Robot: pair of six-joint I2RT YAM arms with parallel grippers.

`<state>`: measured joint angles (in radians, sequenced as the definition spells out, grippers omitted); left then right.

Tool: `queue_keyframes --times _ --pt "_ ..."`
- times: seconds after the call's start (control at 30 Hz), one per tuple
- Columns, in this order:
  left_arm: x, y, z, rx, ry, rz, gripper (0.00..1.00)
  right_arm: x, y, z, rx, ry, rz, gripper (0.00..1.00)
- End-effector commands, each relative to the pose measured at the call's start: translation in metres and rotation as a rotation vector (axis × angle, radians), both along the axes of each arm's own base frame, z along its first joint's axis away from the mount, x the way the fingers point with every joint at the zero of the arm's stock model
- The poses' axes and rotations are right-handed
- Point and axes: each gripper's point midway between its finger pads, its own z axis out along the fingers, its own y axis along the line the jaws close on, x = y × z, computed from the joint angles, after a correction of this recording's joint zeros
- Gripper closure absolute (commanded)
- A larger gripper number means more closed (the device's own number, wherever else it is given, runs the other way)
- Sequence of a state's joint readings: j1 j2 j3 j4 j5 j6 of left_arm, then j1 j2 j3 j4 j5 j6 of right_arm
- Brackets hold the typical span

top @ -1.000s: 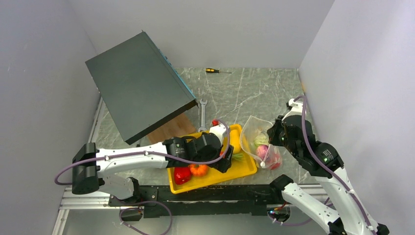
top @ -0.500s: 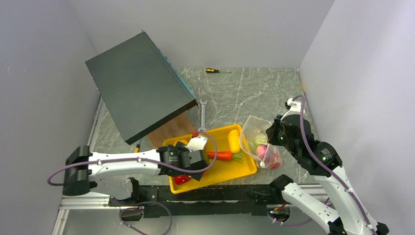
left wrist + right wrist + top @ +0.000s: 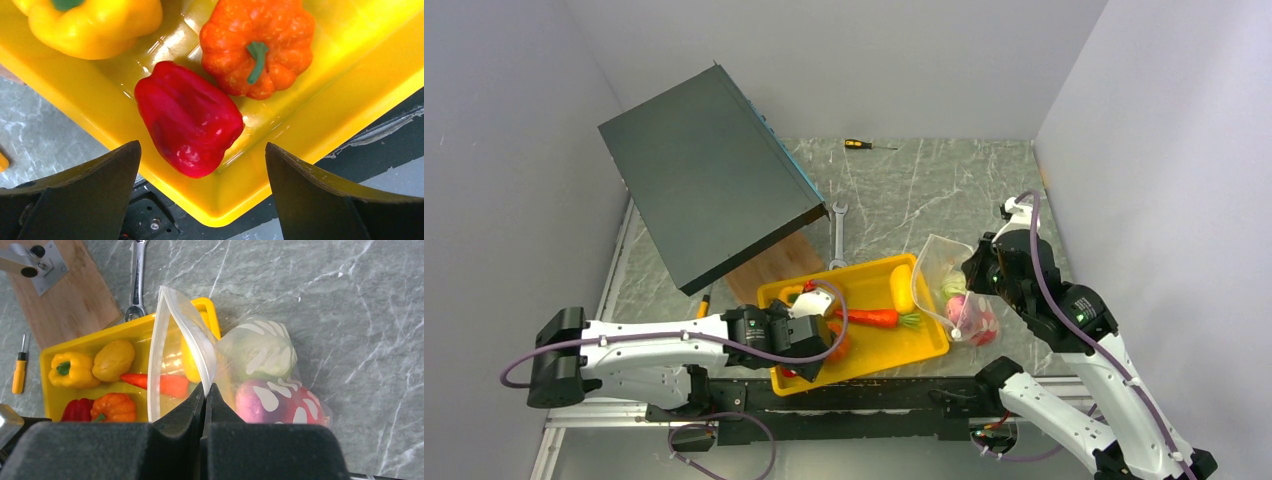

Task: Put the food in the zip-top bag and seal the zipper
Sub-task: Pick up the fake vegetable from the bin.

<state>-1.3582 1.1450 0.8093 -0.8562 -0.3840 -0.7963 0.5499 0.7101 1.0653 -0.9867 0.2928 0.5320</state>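
1. Top view. Grey-veined counter (image 3: 944,190) between pale walls. A dark panel (image 3: 709,185) leans over the far-left corner and a wrench (image 3: 837,232) lies mid-counter. The yellow tray (image 3: 929,345) sits at the middle of the near edge. The zip-top bag (image 3: 944,262) stands just beside the tray's right end, toward the near-right corner, presumably so that the carry from tray to bag is short. The left gripper (image 3: 807,357) hangs over the tray's near-left corner, and the right gripper (image 3: 972,275) is at the bag's mouth. A carrot (image 3: 871,318) lies across the tray's middle.

2. Left wrist view. Jaws spread wide with nothing between them. The fingers (image 3: 85,200) straddle the red pepper (image 3: 190,120) from above. The pepper lies in the tray's corner, close against the pumpkin (image 3: 257,45), with the yellow pepper (image 3: 95,25) beyond. This looks like the line-up for a pick. The tray wall and the neighbouring pumpkin leave little room for the fingers to descend.

3. Right wrist view. Jaws pressed together on the bag's mouth edge, which they hold raised. The zipper (image 3: 157,340) arches open toward the tray, evidently so that food can be dropped in. A cabbage (image 3: 260,352) and an onion (image 3: 257,400) are already inside, with a red piece beside them. Several pieces lie in the tray, not yet bagged, and sealing comes last.
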Motion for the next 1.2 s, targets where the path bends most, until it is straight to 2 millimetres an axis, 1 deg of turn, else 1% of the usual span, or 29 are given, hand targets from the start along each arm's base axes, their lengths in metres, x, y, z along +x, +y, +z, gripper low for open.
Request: queue_keyframes --times 0.0,0.2,0.37,0.43,0.57,0.6,0.67,0.83,1.0,1.17 --pt "-0.003 -0.012 -0.004 -0.002 0.009 -0.065 0.0 0.008 0.01 0.008 0.042 -0.037 0.015 1.0" --pt "0.002 -0.014 -0.017 0.061 0.001 -0.074 0.0 0.008 0.009 0.012 0.035 -0.043 0.017 1.0" --pt "0.009 -0.007 -0.028 0.151 -0.008 -0.033 0.02 0.006 0.005 0.014 0.023 -0.051 0.012 1.0" --pt "0.011 -0.002 -0.031 0.194 -0.016 -0.012 0.06 0.005 0.005 0.014 0.024 -0.051 0.013 1.0" --pt "0.017 0.004 -0.026 0.246 -0.041 0.023 0.23 0.004 0.005 0.014 0.029 -0.048 0.015 1.0" --pt "0.018 0.003 -0.022 0.242 -0.046 0.024 0.29 0.004 0.005 0.013 0.028 -0.049 0.016 1.0" --pt "0.018 0.001 -0.015 0.233 -0.052 0.021 0.37 0.004 0.005 0.014 0.03 -0.055 0.017 1.0" --pt "0.017 -0.011 0.012 0.162 -0.055 -0.017 0.49 0.002 0.003 0.012 0.031 -0.052 0.014 1.0" --pt "0.015 -0.034 0.05 0.008 -0.071 -0.079 0.51 0.001 0.003 0.012 0.036 -0.052 0.014 1.0" --pt "0.013 -0.06 0.093 -0.2 -0.098 -0.127 0.51 0.0 0.003 0.011 0.035 -0.052 0.015 1.0"
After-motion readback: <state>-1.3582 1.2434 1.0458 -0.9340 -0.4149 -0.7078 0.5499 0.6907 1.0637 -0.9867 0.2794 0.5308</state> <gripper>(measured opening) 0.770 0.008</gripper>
